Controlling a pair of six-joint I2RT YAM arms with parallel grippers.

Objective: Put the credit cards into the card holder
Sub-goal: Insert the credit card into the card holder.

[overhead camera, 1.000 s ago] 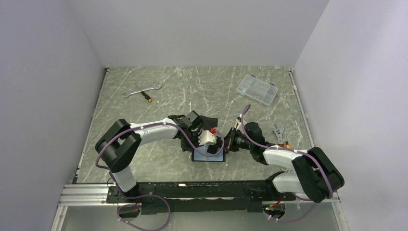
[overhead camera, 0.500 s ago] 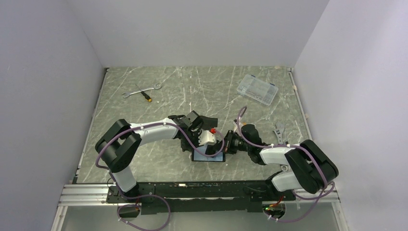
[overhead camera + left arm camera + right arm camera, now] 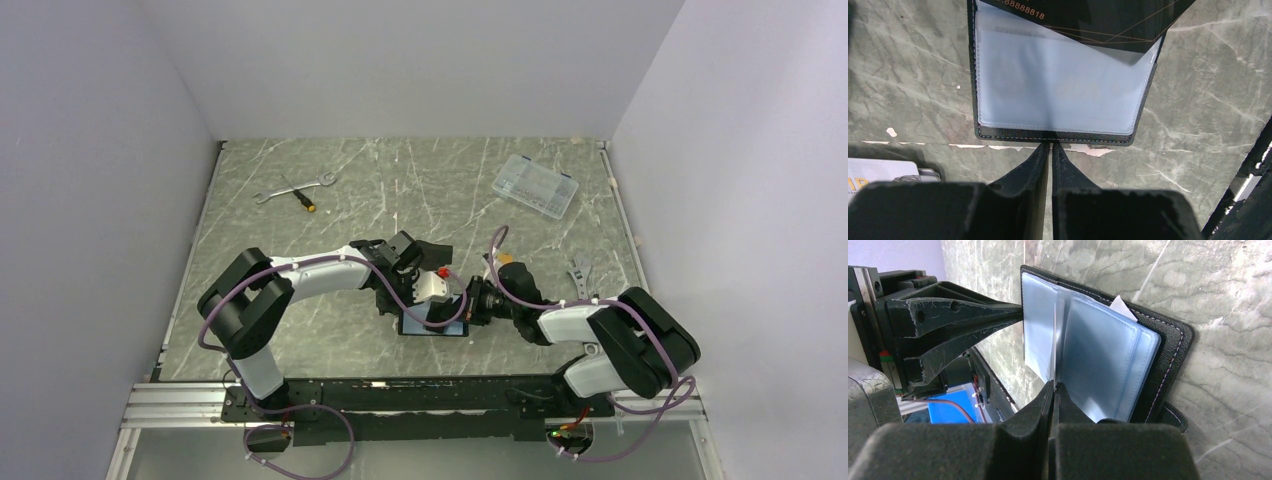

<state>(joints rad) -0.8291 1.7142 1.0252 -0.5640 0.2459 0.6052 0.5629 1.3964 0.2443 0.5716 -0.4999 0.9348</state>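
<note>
The card holder [image 3: 1058, 85] lies open on the marble table, black outside, with pale blue clear sleeves [image 3: 1098, 355]. My left gripper [image 3: 1051, 145] is shut on the middle of its near black edge, also seen pinching that edge in the right wrist view [image 3: 1020, 315]. A dark credit card [image 3: 1088, 20] with orange digits is held over the sleeves. My right gripper [image 3: 1053, 385] is shut on that card, which appears edge-on [image 3: 1054, 340] among the sleeves. In the top view both grippers meet over the holder [image 3: 432, 325].
A pale card-like item [image 3: 878, 172] lies by my left fingers. A wrench and screwdriver [image 3: 295, 190] sit far left, a clear plastic box [image 3: 535, 186] far right, and a small tool [image 3: 580, 275] beside the right arm. The black frame rail [image 3: 420, 390] runs along the near edge.
The right arm has come down slightly over the holder with the card. The left arm has stayed in place on the holder's edge.
</note>
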